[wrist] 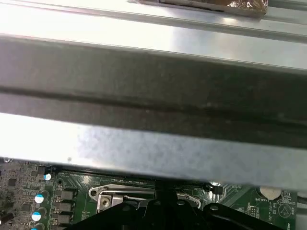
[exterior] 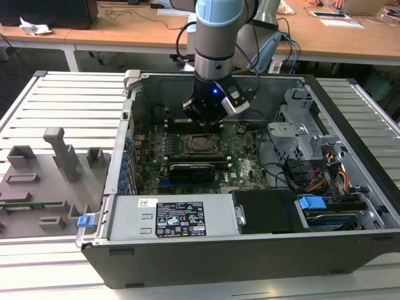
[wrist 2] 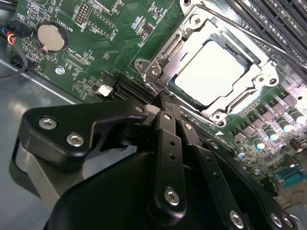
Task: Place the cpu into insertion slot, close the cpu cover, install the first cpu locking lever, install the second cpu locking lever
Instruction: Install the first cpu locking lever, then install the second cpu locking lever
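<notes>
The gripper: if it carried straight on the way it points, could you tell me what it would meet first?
Probably the cpu cover at its near edge, closed over the cpu; the gripper points there, though depth is unclear.

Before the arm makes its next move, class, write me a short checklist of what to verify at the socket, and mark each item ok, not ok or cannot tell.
1. The cpu sits in the insertion slot: ok.
2. The cpu cover lies down over the cpu, its window showing the metal top: ok.
3. Locking levers latched: cannot tell; a thin rod runs along one side of the frame.
4. The pincer has its tips together, holding nothing: ok.
5. The pincer stands at the cover's edge: ok; contact cannot tell.
</notes>
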### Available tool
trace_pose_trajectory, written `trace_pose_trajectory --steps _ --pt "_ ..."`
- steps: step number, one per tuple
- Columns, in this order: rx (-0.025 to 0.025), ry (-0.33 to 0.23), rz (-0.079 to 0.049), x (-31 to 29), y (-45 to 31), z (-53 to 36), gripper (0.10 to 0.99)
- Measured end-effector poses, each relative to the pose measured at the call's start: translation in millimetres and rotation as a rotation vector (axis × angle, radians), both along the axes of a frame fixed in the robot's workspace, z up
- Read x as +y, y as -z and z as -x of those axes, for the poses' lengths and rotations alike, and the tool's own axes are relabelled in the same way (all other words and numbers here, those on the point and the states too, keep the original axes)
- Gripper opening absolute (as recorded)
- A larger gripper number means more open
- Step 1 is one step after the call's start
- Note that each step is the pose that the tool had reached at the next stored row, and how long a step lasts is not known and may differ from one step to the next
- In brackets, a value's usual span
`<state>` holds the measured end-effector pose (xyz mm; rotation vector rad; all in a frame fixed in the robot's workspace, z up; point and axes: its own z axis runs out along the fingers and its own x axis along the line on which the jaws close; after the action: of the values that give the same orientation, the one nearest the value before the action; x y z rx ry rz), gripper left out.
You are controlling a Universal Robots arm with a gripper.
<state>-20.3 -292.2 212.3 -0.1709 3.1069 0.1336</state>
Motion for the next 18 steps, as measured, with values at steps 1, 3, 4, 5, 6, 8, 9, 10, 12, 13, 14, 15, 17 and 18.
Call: trace_pose_trajectory --steps 1,3,4,5,6,8,9,10,12,13,14,15,17,18 --pt "0.0 0.0 0.0 -0.5 0.0 0.0 0.106" --pt "-0.0001 0.0 0.0 -1.1 0.1 0.0 0.106" --pt "0.0 0.0 0.0 -1.6 0.0 0.0 0.106" --pt "0.0 0.0 0.0 -2.1 0.0 0.0 0.106" --pt "0.0 0.0 0.0 -3.0 0.0 -0.1 0.106" --pt "0.0 0.0 0.0 -6.3 0.0 0.0 0.106" --pt "0.0 0.0 0.0 -7.4 0.0 0.0 0.106" --pt "0.0 0.0 0.0 -8.0 0.0 0.0 0.106" --pt "0.0 0.0 0.0 -9.2 0.0 0.0 0.106" --pt "0.0 0.0 0.0 -9.7 0.0 0.0 0.106" --pt "0.0 0.0 0.0 -10.4 0.0 0.0 0.106" --pt "0.0 0.0 0.0 -11.0 0.0 0.0 0.106" --pt "0.0 0.0 0.0 -12.9 0.0 0.0 0.106" --pt "0.0 0.0 0.0 -13.7 0.0 0.0 0.106"
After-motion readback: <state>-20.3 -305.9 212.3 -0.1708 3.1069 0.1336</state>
